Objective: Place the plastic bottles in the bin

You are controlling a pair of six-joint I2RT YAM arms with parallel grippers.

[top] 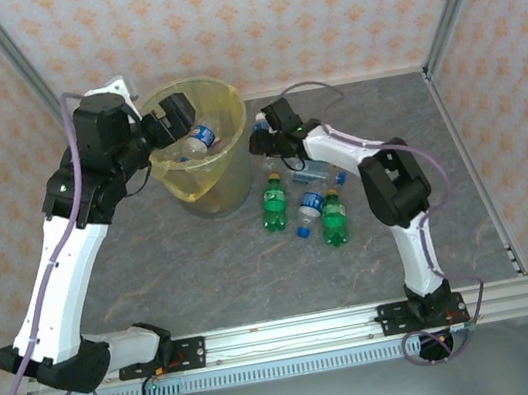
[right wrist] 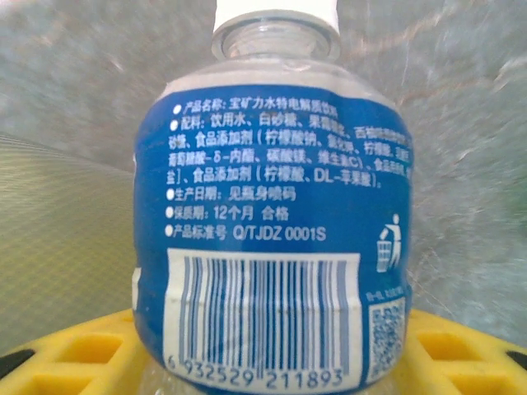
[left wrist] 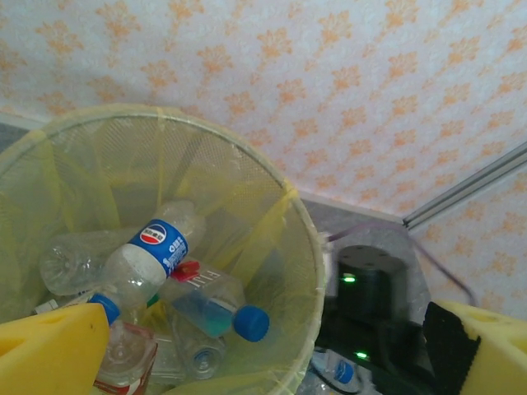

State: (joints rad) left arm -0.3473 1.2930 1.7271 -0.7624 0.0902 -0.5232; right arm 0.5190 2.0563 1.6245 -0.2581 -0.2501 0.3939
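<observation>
1. Top view, hard to read: the left gripper (top: 175, 119) hangs over the mouth of the bin (top: 229, 168), upper left of centre, and covers part of the rim. Its fingers are too dark and small to judge here. The right gripper (top: 260, 139) sits just right of the bin, and what it flanks is a blur.
2. Top view, materials: the bin is a round bucket lined with a thin, translucent yellow bag. A clear bottle (top: 200, 139) shows in its mouth. On the grey marbled table (top: 205, 268), right of the bin and lower, rest a green bottle (top: 273, 204), a blue-capped clear bottle (top: 309, 210) and a second green bottle (top: 333, 218).
3. Top view, room: bare table lies at lower left and far right. A metal rail (top: 297, 332) closes the bottom edge.
4. Left wrist view: two yellow fingers (left wrist: 49, 354) sit in the lower corners, cut off by the frame, spread wide above the bin mouth. Inside lie a Pepsi-labelled bottle (left wrist: 152, 247) and a crumpled bottle with a blue cap (left wrist: 216, 306). Others beneath are blurred. The right arm's dark housing (left wrist: 370, 284) sits just right of the rim.
5. Right wrist view: a blue-labelled bottle (right wrist: 272, 206), glossy, barcoded and white-capped, fills the centre, its base cut off. Ribbed yellow fingers (right wrist: 66, 354) flank it. They press it. The bin's yellow liner shows at the left edge.
</observation>
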